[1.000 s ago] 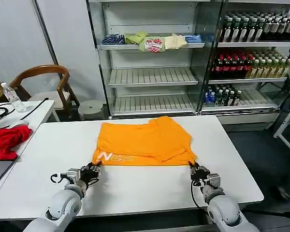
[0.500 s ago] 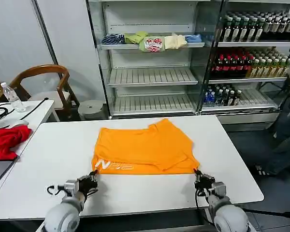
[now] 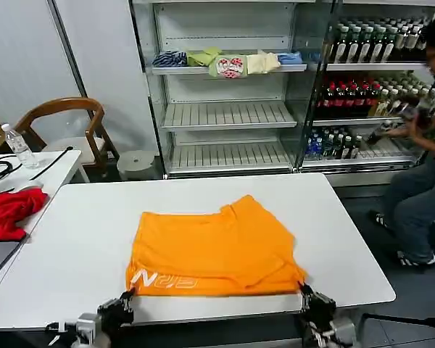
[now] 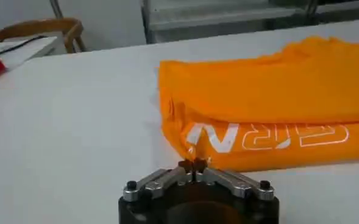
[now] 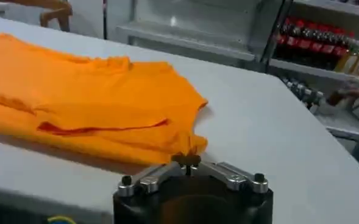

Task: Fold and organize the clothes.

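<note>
Our left gripper [image 4: 193, 164] has its fingertips pinched tight on the near left corner of the orange T-shirt [image 3: 214, 250], just below the pale lettering [image 4: 267, 136]. Our right gripper [image 5: 187, 161] is pinched the same way on the near right corner, where the hem bunches into a small tuck. Both sit at the near edge of the white table [image 3: 80, 225], w/ the shirt stretching away from the fingers toward the shelves [image 3: 228, 109].

Step in hand, as we judge it: dragging the half-folded shirt toward us by its two corners to square it up. Next move prob. needs even pull on both sides, then opening both grippers to let go of the near edge (uneven tension would skew the hem).

Shirt looks soft, doubled over, a sleeve flap layered on top, edges fairly straight, a few shallow wrinkles.
</note>
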